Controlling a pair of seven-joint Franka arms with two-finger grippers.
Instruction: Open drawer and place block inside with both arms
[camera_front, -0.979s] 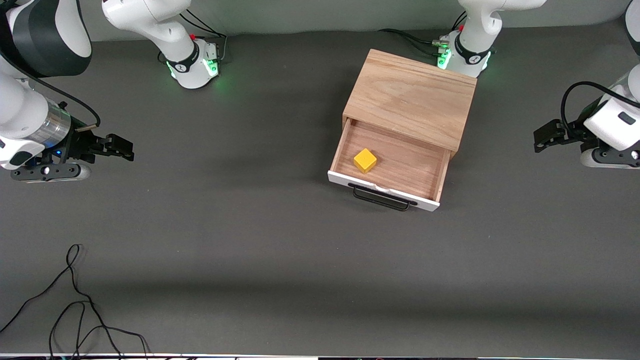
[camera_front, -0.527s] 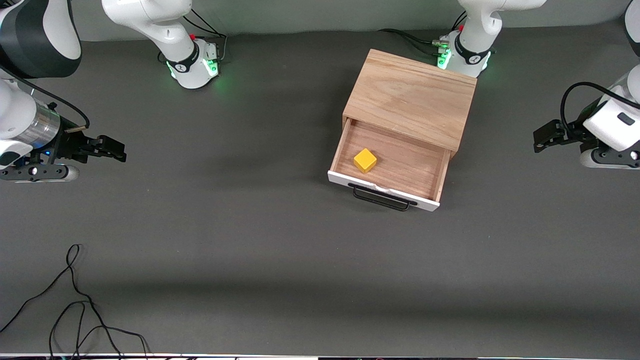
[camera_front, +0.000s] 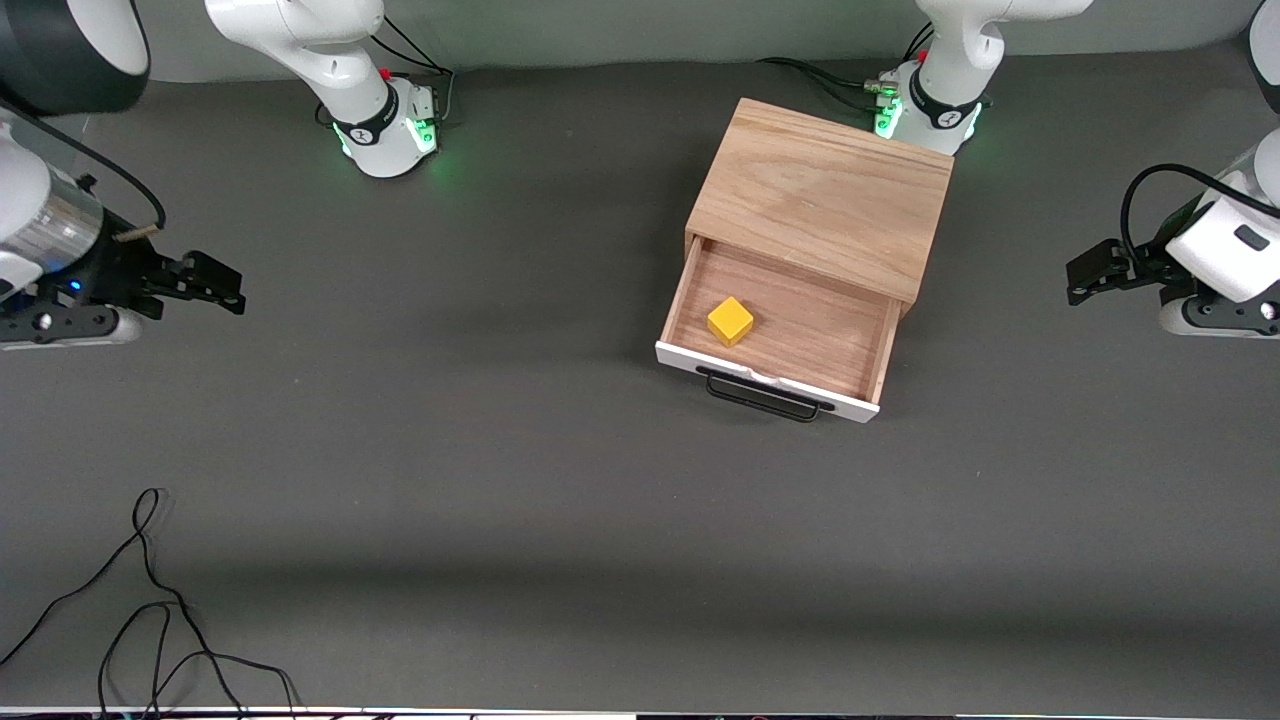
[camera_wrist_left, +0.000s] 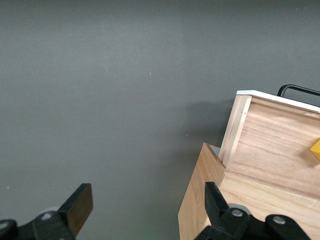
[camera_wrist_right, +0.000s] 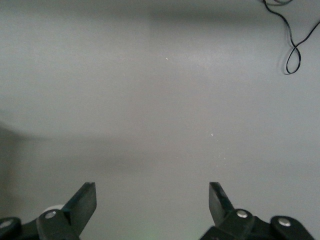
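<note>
Right gripper (camera_front: 225, 285) hangs over bare table (camera_front: 520, 500) at the right arm's end, fingers spread wide with nothing between them; the right wrist view shows only grey table under its fingers (camera_wrist_right: 82, 205) and a loop of cable (camera_wrist_right: 295, 50). A loose black cable (camera_front: 150, 600) lies on the table in the corner nearest the front camera at that same end. The right arm's base (camera_front: 385, 125) and the left arm's base (camera_front: 930, 110) stand along the edge farthest from the camera. The box (camera_front: 825, 195) sits just in front of the left base. The drawer (camera_front: 780, 335) is pulled out toward the camera, its handle (camera_front: 765, 400) on the near face. The block (camera_front: 730, 321) rests on the drawer floor, near the front panel and the side toward the right arm. Left gripper (camera_front: 1085, 275) hangs over the table at the left arm's end, well apart from the box, fingers (camera_wrist_left: 80, 205) wide and empty.
</note>
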